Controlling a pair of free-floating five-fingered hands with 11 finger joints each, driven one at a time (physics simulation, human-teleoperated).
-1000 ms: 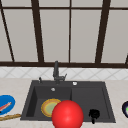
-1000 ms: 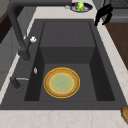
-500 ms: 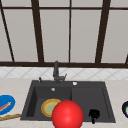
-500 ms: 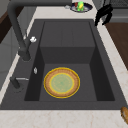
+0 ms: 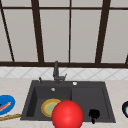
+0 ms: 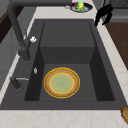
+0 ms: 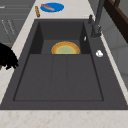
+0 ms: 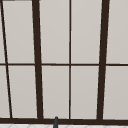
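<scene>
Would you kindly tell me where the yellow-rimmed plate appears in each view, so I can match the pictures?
Front view: plate low, left of centre, in the left basin, partly hidden by the red ball.
Left side view: plate at centre, flat on the basin floor.
Right side view: plate upper middle, in the far basin.
Upper view: window panes, faucet tip at the bottom edge.
Shared landmark: the faucet, beside the plate's basin.

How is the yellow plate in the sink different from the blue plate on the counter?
The yellow plate lies down in the sink's deep basin, while the blue plate sits up on the counter left of the sink. The yellow plate has a greenish middle and nothing on it; the blue plate is plain blue and carries an orange-red strip of food. A stick-like thing lies beside the blue plate; nothing lies by the yellow one. Both are round and lie flat.
</scene>
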